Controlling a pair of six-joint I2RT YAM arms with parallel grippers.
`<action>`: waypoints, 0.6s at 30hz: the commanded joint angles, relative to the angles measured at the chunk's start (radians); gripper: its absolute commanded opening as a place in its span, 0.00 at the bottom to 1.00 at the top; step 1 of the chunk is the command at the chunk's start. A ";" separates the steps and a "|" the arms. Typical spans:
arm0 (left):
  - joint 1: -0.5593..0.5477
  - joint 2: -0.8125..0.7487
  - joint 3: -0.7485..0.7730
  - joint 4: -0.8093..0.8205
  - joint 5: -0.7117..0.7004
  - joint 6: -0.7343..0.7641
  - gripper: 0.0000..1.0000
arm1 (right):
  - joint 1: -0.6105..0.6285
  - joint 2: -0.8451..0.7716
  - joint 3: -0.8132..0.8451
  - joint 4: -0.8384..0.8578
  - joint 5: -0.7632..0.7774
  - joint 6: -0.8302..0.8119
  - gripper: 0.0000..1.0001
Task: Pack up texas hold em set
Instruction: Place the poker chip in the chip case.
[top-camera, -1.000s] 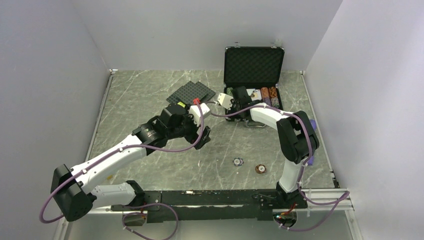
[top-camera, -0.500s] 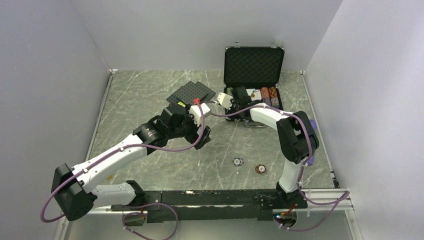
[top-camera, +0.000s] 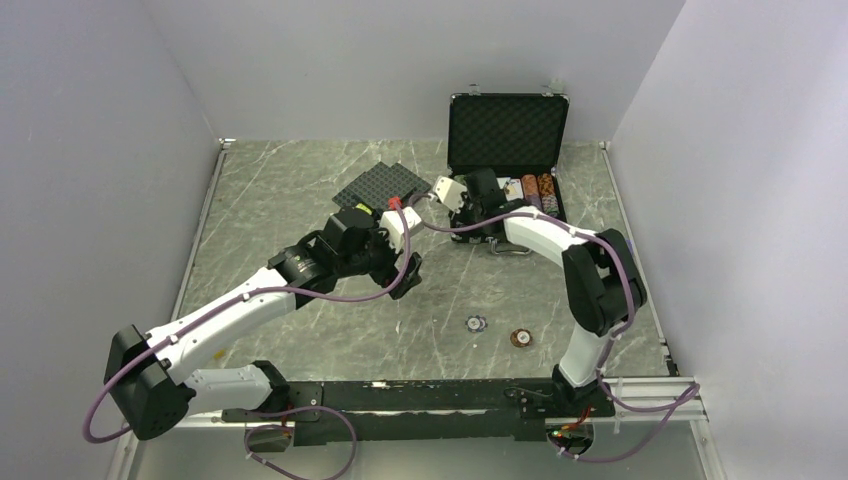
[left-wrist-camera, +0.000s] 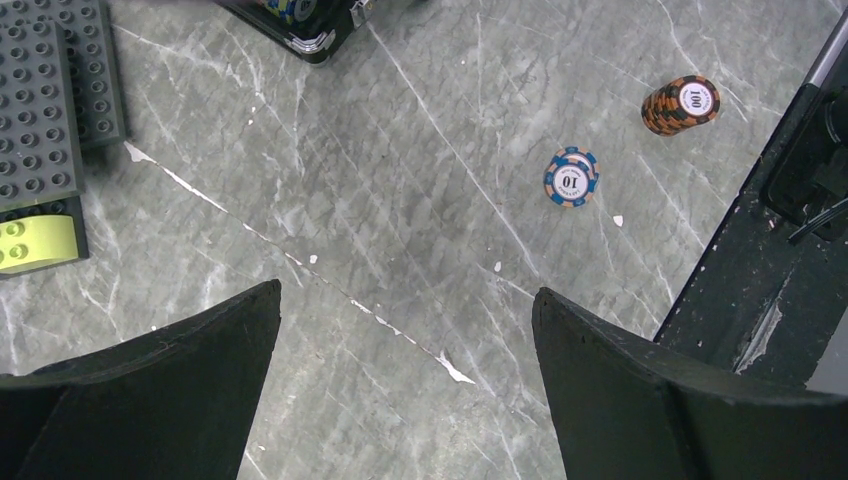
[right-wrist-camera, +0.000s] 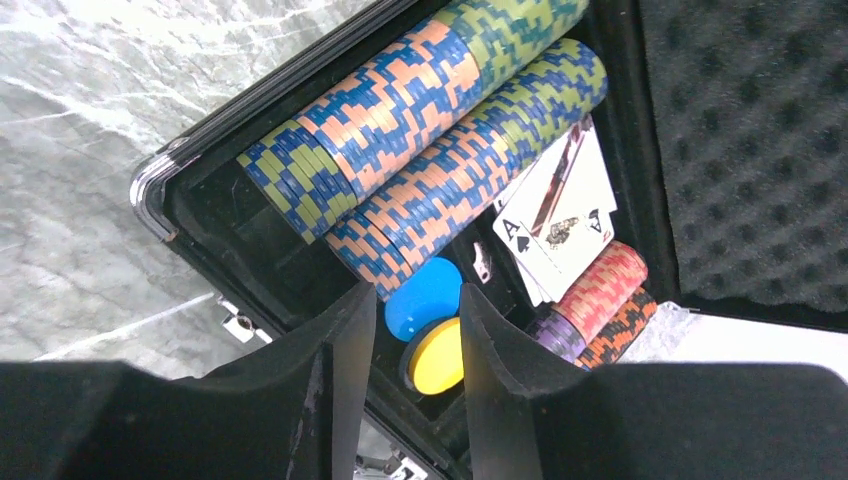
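Observation:
The black silver-edged briefcase (top-camera: 508, 130) stands open at the back right, lid up. In the right wrist view its tray holds rows of blue, orange and green chips (right-wrist-camera: 430, 110), cards (right-wrist-camera: 555, 225), red chips (right-wrist-camera: 602, 283) and purple chips (right-wrist-camera: 555, 335). A blue disc (right-wrist-camera: 424, 297) and a yellow disc (right-wrist-camera: 438, 356) lie in a slot. My right gripper (right-wrist-camera: 417, 320) hovers over them, open, gripping nothing. A blue-orange "10" chip (left-wrist-camera: 570, 177) and an orange "100" stack (left-wrist-camera: 681, 104) lie on the table. My left gripper (left-wrist-camera: 407, 290) hangs wide open and empty above bare marble.
Dark grey studded plates (left-wrist-camera: 50, 100) with a yellow-green brick (left-wrist-camera: 35, 245) lie left of the case. The two loose chip piles (top-camera: 476, 323) (top-camera: 521, 338) sit near the black front rail (top-camera: 420, 395). Grey walls close in the marble table.
My right gripper's fingers have spread wider over the discs, and its wrist has shifted a little left and back. The left arm has barely moved.

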 joint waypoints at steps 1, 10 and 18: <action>0.003 -0.009 0.025 0.030 0.041 -0.001 1.00 | 0.001 -0.120 -0.028 0.016 -0.030 0.066 0.41; 0.003 -0.067 -0.049 0.121 -0.060 0.041 0.99 | -0.006 -0.436 -0.155 0.103 -0.151 0.344 0.47; -0.073 0.046 -0.004 0.100 -0.165 -0.160 0.97 | -0.048 -0.707 -0.236 0.081 -0.269 0.683 0.55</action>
